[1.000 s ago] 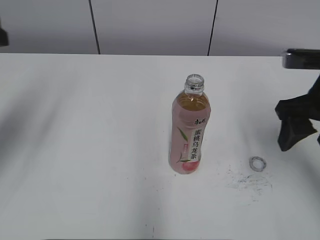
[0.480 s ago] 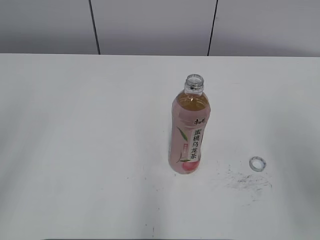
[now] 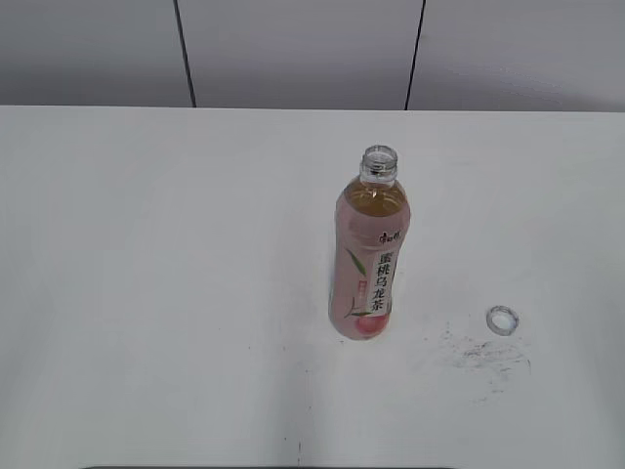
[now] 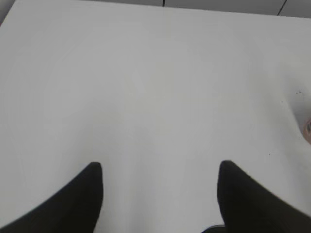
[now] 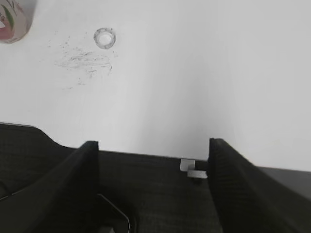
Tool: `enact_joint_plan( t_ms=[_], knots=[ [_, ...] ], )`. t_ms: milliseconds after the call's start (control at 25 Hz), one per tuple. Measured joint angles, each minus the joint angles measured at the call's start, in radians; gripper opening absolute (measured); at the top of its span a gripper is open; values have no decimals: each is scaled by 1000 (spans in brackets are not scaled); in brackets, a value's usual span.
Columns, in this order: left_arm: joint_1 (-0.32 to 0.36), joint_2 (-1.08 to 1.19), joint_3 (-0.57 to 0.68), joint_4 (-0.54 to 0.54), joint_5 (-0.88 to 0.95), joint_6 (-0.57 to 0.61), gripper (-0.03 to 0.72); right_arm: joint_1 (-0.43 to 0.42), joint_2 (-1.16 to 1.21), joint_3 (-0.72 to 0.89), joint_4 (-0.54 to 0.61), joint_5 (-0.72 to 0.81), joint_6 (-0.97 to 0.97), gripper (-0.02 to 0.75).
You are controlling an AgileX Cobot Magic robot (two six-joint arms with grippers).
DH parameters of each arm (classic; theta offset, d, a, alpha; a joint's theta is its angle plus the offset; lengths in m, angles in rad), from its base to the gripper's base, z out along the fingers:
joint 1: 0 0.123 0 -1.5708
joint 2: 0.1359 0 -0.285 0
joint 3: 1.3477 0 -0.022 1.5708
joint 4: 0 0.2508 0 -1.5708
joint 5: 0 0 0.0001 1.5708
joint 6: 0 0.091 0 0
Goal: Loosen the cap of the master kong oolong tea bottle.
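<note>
I think this is a lab or a test room, not a home. I see a big white table (image 3: 176,293) that is almost bare, with a plain grey wall (image 3: 293,49) behind it made of flat panels with thin dark lines between them. Only one tea bottle (image 3: 370,254) stands on the table, with its little cap (image 3: 502,319) lying apart from it. Dark scuff marks (image 3: 483,354) sit on the white top close to the cap, like a spot that gets used a lot. My wrist cameras show the black fingers (image 4: 87,194) of robot arms over the table
</note>
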Motion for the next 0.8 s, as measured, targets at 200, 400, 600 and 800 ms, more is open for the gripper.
enact_joint_plan(
  t_ms=[200,400,600,800],
  knots=[
    [0,-98,6,-9,0,23,434,0,-160,53,10,-47,-37,501],
    [0,-100,6,-23,0,53,433,0,-313,53,13,-53,-42,499],
    [0,-100,6,-27,0,58,426,0,-324,53,12,-54,-42,498],
    [0,-100,6,-32,-2,60,426,0,-324,53,12,-57,-42,498]
  ],
)
